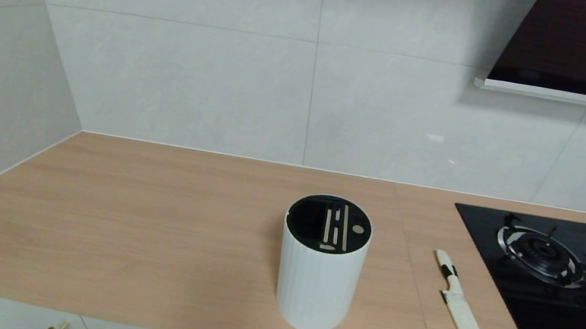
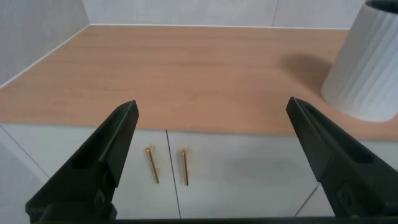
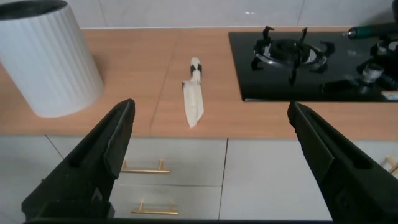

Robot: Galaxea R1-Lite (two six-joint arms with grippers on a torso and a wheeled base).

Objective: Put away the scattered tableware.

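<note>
Left gripper (image 2: 211,109) and right gripper (image 3: 211,107) sit just off the countertop's (image 1: 138,221) front edge, both spread wide, nothing held. The knife (image 1: 460,308) lies flat beyond the right gripper, blade tip near that edge, between the white slotted holder (image 1: 318,277) and the gas hob (image 1: 549,282). A wide stretch of counter runs from holder to left wall.

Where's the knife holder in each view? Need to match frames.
Head view: knife holder, middle of the counter, knife on its right.
Left wrist view: knife holder near the counter's front edge.
Right wrist view: knife holder on the counter, knife beside it.
Shared landmark: counter's front edge.
</note>
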